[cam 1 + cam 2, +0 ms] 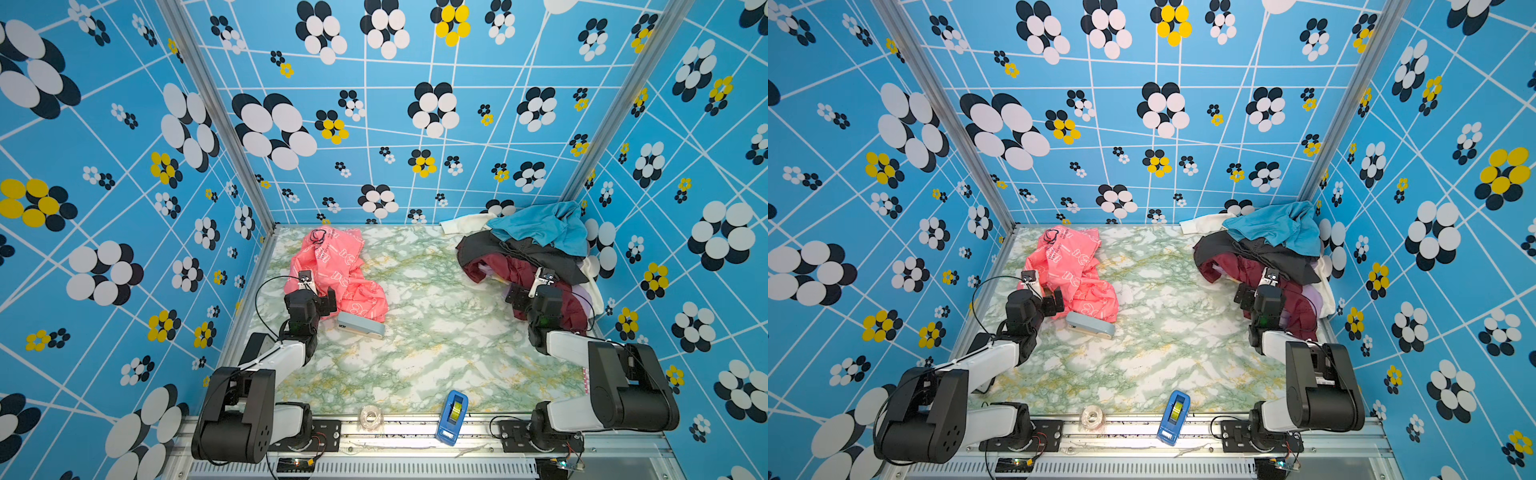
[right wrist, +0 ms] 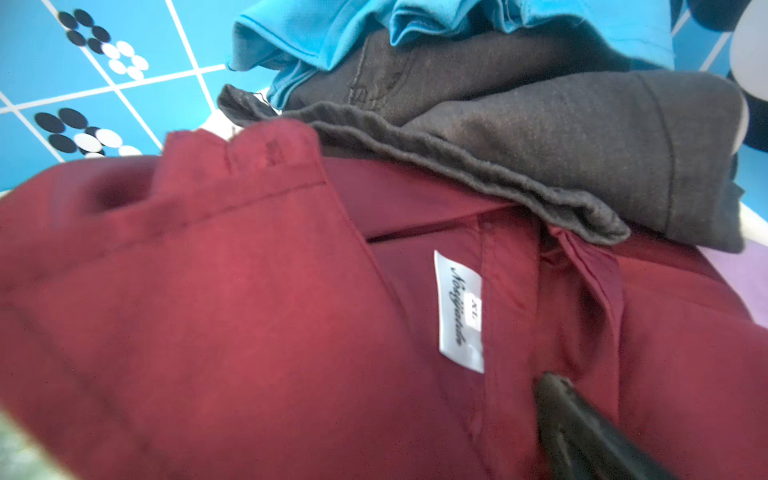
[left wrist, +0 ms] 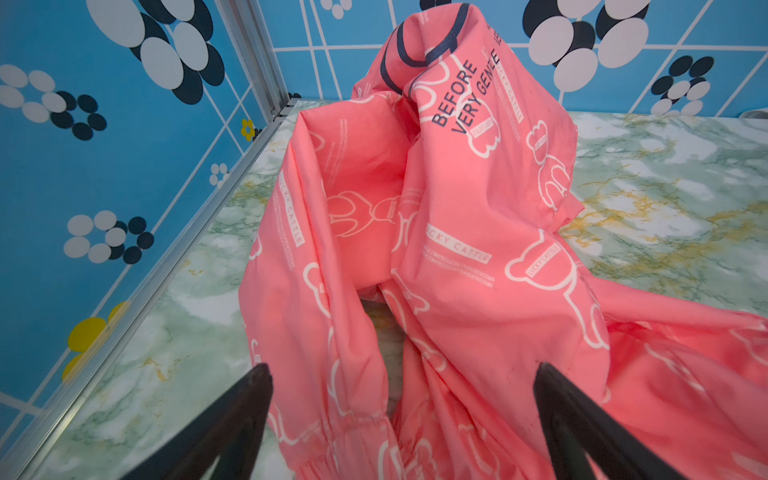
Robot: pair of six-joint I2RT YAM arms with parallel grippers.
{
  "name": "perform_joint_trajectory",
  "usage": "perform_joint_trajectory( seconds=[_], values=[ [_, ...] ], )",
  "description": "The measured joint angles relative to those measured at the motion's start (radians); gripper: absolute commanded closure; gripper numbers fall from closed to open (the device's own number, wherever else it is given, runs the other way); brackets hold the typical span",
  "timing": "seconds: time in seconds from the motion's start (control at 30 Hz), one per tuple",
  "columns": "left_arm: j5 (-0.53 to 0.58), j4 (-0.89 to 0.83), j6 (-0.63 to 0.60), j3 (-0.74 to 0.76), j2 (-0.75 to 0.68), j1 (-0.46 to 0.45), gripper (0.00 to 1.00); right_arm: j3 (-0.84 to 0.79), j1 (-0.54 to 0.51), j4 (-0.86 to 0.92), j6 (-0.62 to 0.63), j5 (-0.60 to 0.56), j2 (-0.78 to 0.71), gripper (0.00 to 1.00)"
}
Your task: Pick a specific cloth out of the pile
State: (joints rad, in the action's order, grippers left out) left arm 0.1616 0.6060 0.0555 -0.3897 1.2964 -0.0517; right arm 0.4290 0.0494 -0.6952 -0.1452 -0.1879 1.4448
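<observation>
Marbled table (image 1: 436,332), left jaws wide astride cloth (image 1: 332,266), right jaws wide at pile (image 1: 540,241).

1. A desk (image 1: 436,365) with a glossy green-and-white marbled top, veined with yellow, takes up the whole floor of the booth.
2. A flat grey oblong case (image 1: 360,325) lies on the desk left of the middle, its long side running slantwise.
3. A blue plastic tape dispenser (image 1: 452,417) stands at the desk's near edge, overhanging the silver aluminium rail (image 1: 415,434).
4. A clear roll of tape (image 1: 370,417) sits at the same edge, to the left of the dispenser and apart from it.
5. Three sides are closed in by blue wall panels (image 1: 415,104), crossed by white lines and printed with black, white and yellow flowers.
</observation>
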Motion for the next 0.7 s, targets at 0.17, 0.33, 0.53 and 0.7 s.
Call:
perform_joint_trajectory(
  seconds=[0.17, 0.33, 0.53, 0.7],
  values=[
    [-0.049, 0.051, 0.002, 0.011, 0.019, 0.024, 0.01, -0.048, 0.000, -0.068, 0.012, 0.043, 0.000, 0.01],
    [-0.089, 0.101, 0.003, 0.015, 0.033, 0.043, 0.01, -0.063, 0.000, -0.190, 0.031, 0.082, 0.055, 0.01],
    [-0.114, 0.166, 0.004, 0.026, 0.074, 0.062, 0.01, -0.086, 0.000, -0.235, 0.039, 0.109, 0.093, 0.01],
    [-0.133, 0.267, 0.004, 0.040, 0.177, 0.072, 0.01, -0.086, 0.000, -0.237, 0.046, 0.120, 0.093, 0.01]
  ],
)
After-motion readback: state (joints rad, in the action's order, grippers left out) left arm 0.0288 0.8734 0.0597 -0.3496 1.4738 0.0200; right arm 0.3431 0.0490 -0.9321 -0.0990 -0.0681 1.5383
